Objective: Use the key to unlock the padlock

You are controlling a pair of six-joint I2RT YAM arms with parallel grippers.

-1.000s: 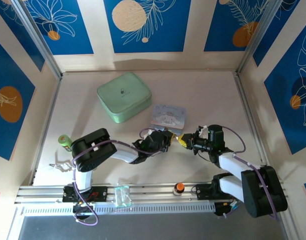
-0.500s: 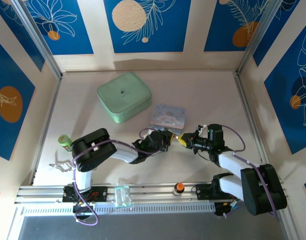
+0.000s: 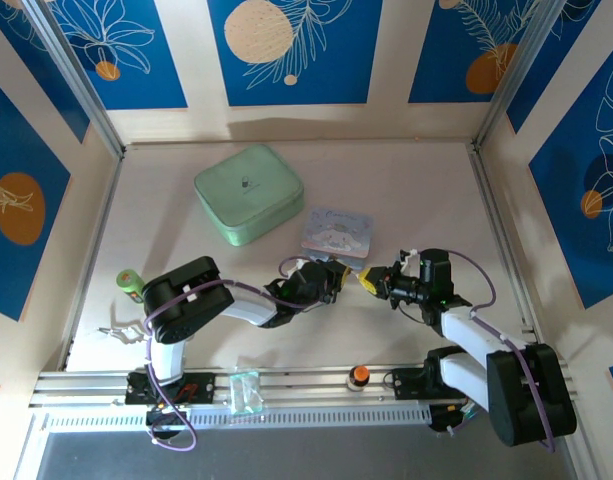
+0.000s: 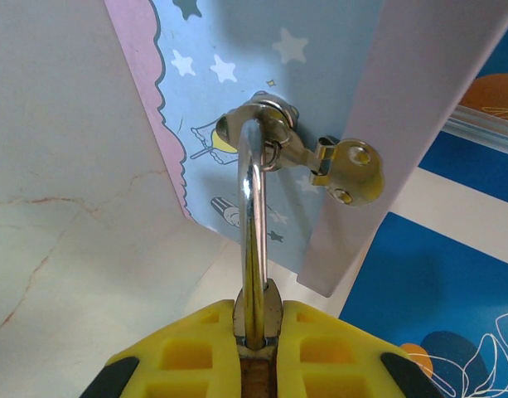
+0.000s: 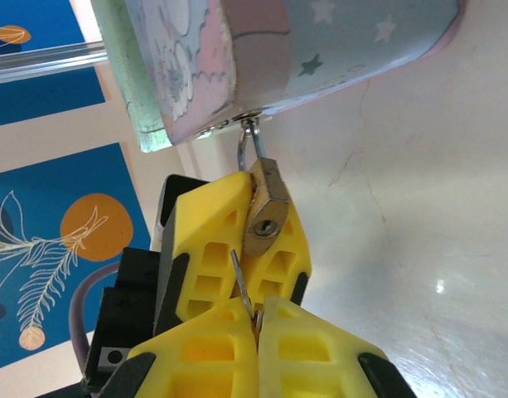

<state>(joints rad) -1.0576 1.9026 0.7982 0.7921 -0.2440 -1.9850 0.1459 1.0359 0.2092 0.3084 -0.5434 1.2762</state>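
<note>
Gripping padlock [image 5: 266, 203] by its body w/ L pincer [image 4: 255, 323], clamped, near mid worktop [image 3: 416, 190]; hung by shackle [image 4: 252, 207] from hasp [image 4: 274, 137] of pale blue cartoon tin [image 4: 262, 50]. Pinching key [image 5: 241, 282] in R pincer [image 5: 255, 319], clenched; tip just short of keyhole [image 5: 268, 226], not inserted.

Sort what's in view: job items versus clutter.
Job:
padlock, clamped in left hand
key, pinched in right hand
cartoon tin the padlock hangs from

Clutter:
green tin
orange-topped knob
small green object
clear piece
</note>
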